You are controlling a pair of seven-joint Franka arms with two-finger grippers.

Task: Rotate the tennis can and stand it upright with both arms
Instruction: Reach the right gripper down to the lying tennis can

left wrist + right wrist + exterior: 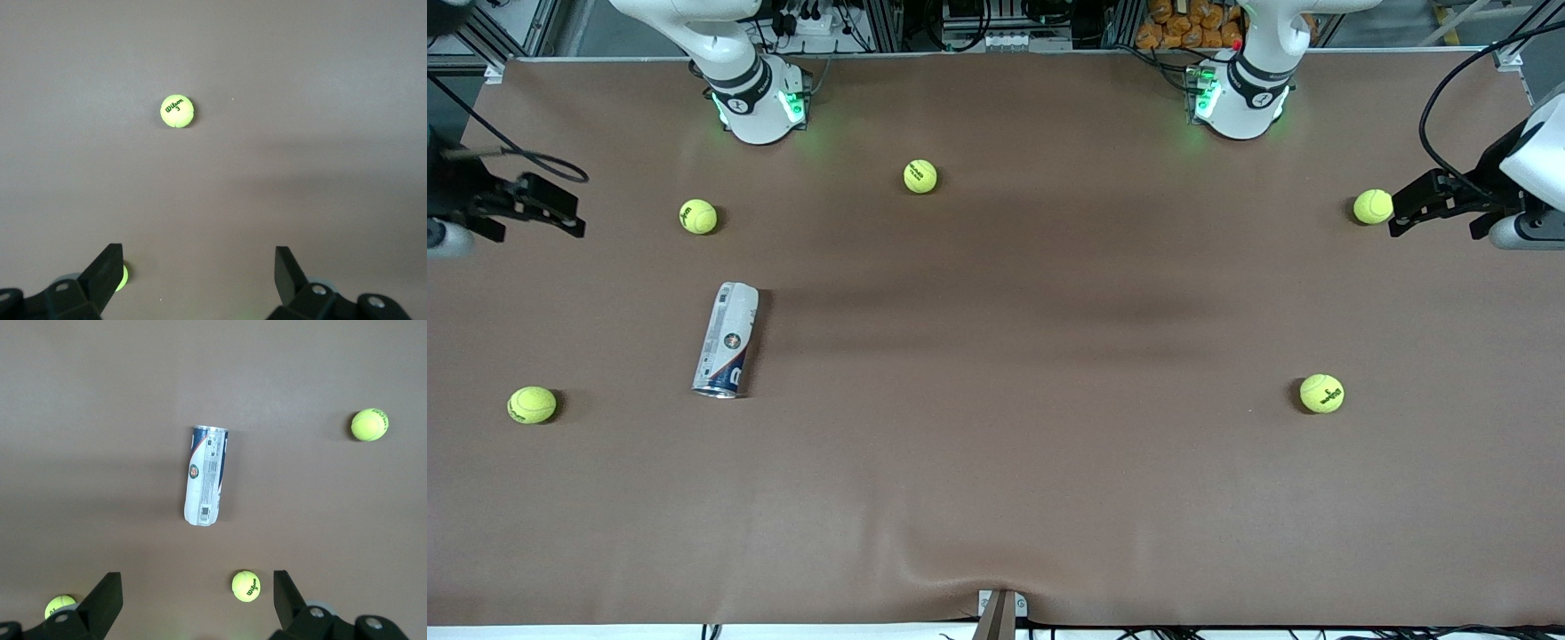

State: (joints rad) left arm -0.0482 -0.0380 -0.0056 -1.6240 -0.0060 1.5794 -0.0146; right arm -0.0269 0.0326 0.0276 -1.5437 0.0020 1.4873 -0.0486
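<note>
Front view: the tennis can [727, 340] lies on its side on the brown table [996, 498], toward the right arm's end, its metallic rim pointing toward the front camera and its white end toward the robots' bases. Nothing touches it. Five tennis balls lie scattered around: one ball [532, 404] at the right arm's end, about level with the can's rim; a second ball [698, 216] farther from the camera than the can; a third ball [920, 176] nearer the middle of the table; a fourth ball [1321, 393] toward the left arm's end; a fifth ball [1373, 206] just beside the left gripper [1403, 210].

The left gripper hangs over the table edge at the left arm's end, jaws spread wide and holding nothing. The right gripper [560, 211] hangs over the table's edge at the right arm's end, jaws likewise spread wide and empty, well apart from the can. The left arm waits; the right arm is moving.

In the right wrist view the can [207, 476] lies ahead of the open fingers [107, 597], with tennis balls around it. The left wrist view shows one Wilson ball [177, 111] ahead of its open fingers [107, 267]
</note>
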